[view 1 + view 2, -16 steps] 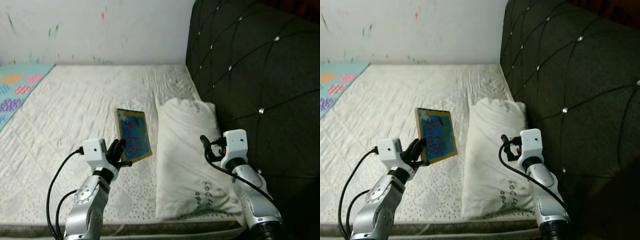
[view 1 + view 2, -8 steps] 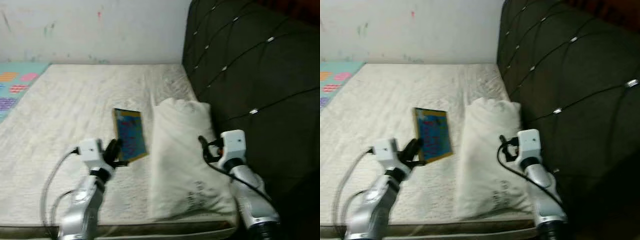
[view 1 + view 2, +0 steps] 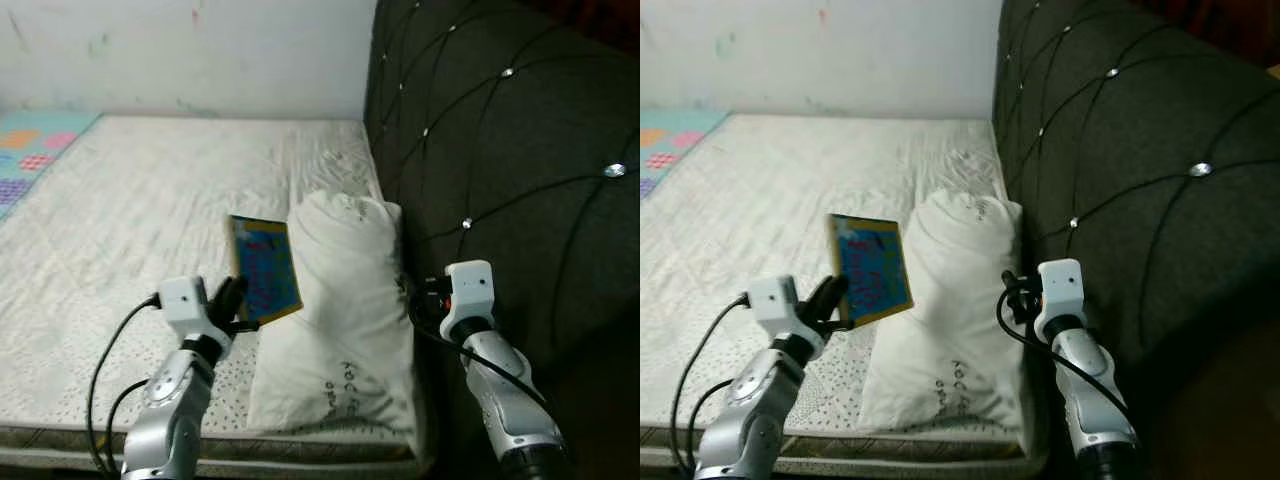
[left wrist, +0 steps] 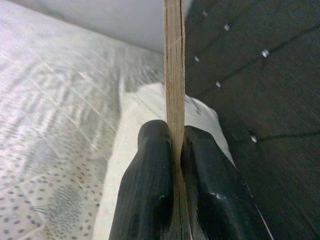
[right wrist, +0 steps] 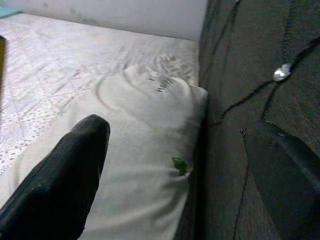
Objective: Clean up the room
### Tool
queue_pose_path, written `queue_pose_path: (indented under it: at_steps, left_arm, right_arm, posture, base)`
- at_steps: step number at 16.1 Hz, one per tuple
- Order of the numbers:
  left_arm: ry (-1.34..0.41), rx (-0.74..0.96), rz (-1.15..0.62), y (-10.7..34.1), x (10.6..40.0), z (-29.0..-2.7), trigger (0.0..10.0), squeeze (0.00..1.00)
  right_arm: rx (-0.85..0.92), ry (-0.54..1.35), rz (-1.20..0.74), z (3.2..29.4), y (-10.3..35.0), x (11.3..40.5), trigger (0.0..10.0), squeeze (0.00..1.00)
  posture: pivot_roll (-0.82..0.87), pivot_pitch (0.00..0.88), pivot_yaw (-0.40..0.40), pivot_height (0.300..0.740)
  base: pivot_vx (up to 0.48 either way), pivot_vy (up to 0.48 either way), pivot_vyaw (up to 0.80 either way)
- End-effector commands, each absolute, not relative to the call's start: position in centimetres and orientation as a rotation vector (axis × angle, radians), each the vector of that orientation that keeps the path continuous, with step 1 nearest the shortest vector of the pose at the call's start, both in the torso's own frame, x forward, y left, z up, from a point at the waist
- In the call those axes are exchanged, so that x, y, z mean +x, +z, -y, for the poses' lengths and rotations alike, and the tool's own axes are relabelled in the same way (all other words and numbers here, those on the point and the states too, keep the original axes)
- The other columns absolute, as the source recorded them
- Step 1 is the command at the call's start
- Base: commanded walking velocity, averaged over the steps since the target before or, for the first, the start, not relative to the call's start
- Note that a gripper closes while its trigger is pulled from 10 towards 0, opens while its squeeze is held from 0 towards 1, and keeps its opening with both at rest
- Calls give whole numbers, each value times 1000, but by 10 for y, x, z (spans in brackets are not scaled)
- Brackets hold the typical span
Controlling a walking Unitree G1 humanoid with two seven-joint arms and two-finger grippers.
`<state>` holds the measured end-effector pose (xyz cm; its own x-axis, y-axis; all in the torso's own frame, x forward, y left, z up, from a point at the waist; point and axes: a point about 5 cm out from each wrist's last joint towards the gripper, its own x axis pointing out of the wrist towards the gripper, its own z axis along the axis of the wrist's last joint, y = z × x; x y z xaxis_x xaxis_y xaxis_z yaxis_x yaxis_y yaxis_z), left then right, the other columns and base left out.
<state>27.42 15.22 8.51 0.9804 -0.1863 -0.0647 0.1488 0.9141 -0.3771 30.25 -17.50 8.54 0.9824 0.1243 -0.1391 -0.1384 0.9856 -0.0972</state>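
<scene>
The book's (image 3: 265, 280) left edge disappears behind the left gripper (image 3: 232, 305), and in the left wrist view you only get its thin edge, so the cover's unreadable. Small print on the pillow (image 3: 345, 330) is too tiny to make out. The right gripper (image 5: 165, 185) has its fingers (image 5: 55, 185) cropped off by the frame edge.

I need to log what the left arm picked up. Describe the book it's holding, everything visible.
The book is thin and flat, with a yellowish border and a blue cover bearing red markings. The left gripper clamps its left edge between both fingers, holding it upright and slightly tilted above the mattress, beside the white pillow.
</scene>
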Motion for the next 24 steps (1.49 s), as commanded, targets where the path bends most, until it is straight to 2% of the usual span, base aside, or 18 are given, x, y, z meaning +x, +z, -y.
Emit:
queue_pose_path:
  at_steps: [1,14,18,24]
  left_arm:
    - [-184,-384,-64,93,277,-152,10000,0]
    - [-191,-393,-62,94,277,-152,10000,0]
    - [-237,-419,-26,98,275,-151,10000,0]
    - [-266,-427,-14,99,273,-149,10000,0]
  right_arm:
    - [-105,135,-128,173,87,304,10000,0]
    - [-112,135,-132,174,86,303,10000,0]
    - [-114,140,-135,174,85,303,10000,0]
    - [-118,141,-140,175,84,302,10000,0]
  posture:
    - [-162,0,3,740]
    - [-163,0,1,740]
    - [-162,0,1,740]
    - [-164,0,1,740]
  base:
    - [0,480,0]
    - [0,480,0]
    - [0,0,0]
    - [344,0,0]
